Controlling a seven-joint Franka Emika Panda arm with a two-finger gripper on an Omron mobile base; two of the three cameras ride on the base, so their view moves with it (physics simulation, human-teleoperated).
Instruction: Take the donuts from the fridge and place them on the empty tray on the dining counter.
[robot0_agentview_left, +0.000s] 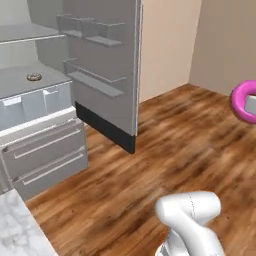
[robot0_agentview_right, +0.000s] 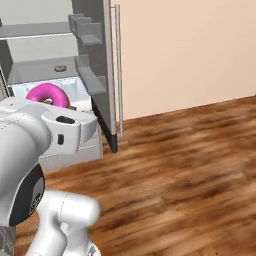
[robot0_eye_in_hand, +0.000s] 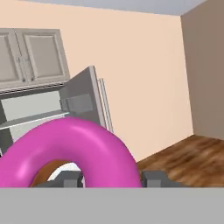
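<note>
My gripper (robot0_eye_in_hand: 111, 179) is shut on the pink donut (robot0_eye_in_hand: 70, 148), which bulges up between the two dark fingertips (robot0_eye_in_hand: 154, 178). The same pink donut (robot0_agentview_left: 243, 100) hangs at the right edge of the left base view, well away from the fridge and high over the floor. In the right base view the pink donut (robot0_agentview_right: 48, 94) peeks over my white arm. The fridge (robot0_agentview_left: 105, 60) stands open, its door swung out. The brown donut (robot0_agentview_left: 34, 76) lies on a grey inner shelf above the pale drawer; this brown donut (robot0_agentview_right: 60, 67) looks tiny in the right base view. The empty tray is out of view.
Grey drawer fronts (robot0_agentview_left: 45, 155) sit below the fridge shelf. A white marble-look counter corner (robot0_agentview_left: 20, 230) shows at lower left; whether it is the dining counter I cannot tell. Wooden floor (robot0_agentview_left: 165, 145) stretches to peach walls (robot0_agentview_right: 190, 55). Grey wall cabinets (robot0_eye_in_hand: 30, 54) hang above the fridge.
</note>
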